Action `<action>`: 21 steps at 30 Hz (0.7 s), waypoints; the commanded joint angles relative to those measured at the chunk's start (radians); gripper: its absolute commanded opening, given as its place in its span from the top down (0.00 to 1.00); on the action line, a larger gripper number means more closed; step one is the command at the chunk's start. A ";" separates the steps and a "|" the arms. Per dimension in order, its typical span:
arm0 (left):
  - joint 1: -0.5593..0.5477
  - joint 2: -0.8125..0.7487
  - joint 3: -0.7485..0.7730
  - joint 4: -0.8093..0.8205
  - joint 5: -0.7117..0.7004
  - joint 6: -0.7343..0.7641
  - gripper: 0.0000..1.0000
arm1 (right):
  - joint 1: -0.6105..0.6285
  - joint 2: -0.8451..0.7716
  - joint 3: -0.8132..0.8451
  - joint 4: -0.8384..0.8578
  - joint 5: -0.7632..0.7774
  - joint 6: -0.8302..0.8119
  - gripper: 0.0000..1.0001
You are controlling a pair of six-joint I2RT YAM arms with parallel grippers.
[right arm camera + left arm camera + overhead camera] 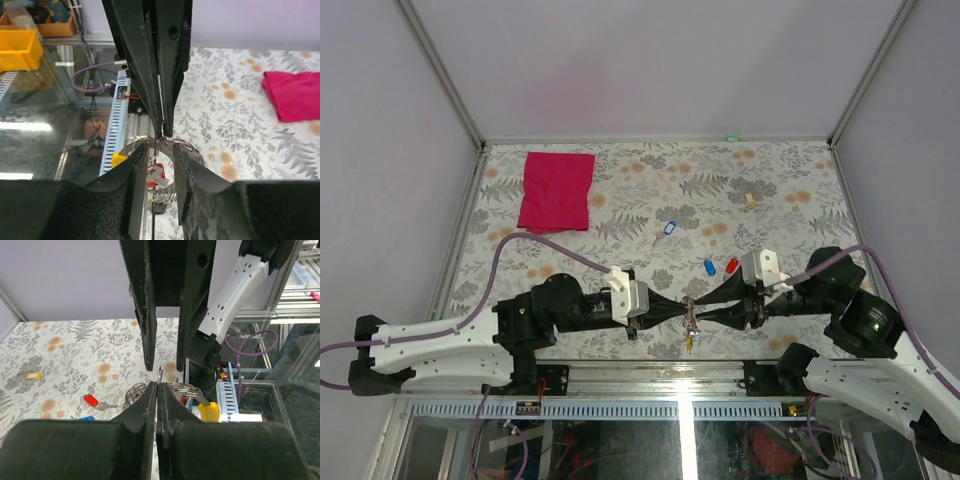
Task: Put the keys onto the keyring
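Note:
My two grippers meet tip to tip above the table's near edge. My left gripper (681, 312) is shut on a thin loop of the keyring (181, 387); in the left wrist view (158, 385) its jaws are pressed together. My right gripper (706, 312) faces it with jaws a finger-width apart, and the keyring (192, 149) spans across its tips (157, 147). A yellow-tagged key (209, 411) and a red-tagged key (158, 175) hang from the ring. On the table lie a red-tagged key (731, 265), two blue-tagged keys (709, 267) (669, 228) and a yellow-tagged key (750, 198).
A red cloth (556, 190) lies at the far left of the flowered table (620, 200). The table's metal front rail (650, 372) runs just below the grippers. Grey walls stand on three sides.

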 commanded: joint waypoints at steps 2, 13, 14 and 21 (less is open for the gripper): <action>0.004 -0.036 -0.074 0.257 -0.004 -0.066 1.00 | 0.006 -0.106 -0.112 0.285 0.093 0.065 0.65; 0.005 -0.020 -0.117 0.389 0.030 -0.082 1.00 | 0.006 -0.136 -0.167 0.337 0.097 0.078 0.69; 0.005 -0.021 -0.114 0.388 0.030 -0.082 1.00 | 0.006 -0.133 -0.168 0.336 0.092 0.080 0.68; 0.004 -0.025 -0.116 0.387 0.023 -0.077 1.00 | 0.006 -0.133 -0.182 0.345 0.068 0.082 0.67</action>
